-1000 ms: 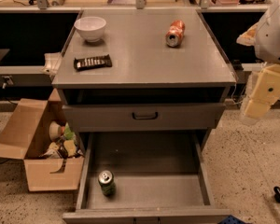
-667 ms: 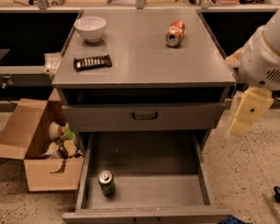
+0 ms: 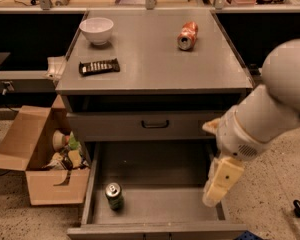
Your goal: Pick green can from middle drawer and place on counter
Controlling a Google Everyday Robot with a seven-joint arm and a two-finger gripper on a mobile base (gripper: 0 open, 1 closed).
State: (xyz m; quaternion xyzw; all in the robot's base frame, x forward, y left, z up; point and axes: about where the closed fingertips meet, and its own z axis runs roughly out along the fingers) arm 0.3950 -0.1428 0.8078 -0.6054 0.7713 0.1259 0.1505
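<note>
The green can point(image 3: 114, 195) stands upright on the floor of the open middle drawer point(image 3: 162, 206), near its front left corner. Its silver top faces up. My gripper point(image 3: 219, 184), cream-coloured at the end of the white arm, hangs over the drawer's right side wall, well to the right of the can and apart from it. It holds nothing that I can see. The counter point(image 3: 155, 64) is the grey cabinet top above.
On the counter lie an orange-red can point(image 3: 187, 35) on its side, a white bowl point(image 3: 96, 30) and a dark flat bar point(image 3: 99, 66). A closed drawer front with a dark handle point(image 3: 155, 124) sits above the open drawer. An open cardboard box point(image 3: 37, 159) stands at the left.
My arm has swung left and down from the right edge of the view. The gripper now hangs over the drawer's right side. The can has not moved.
</note>
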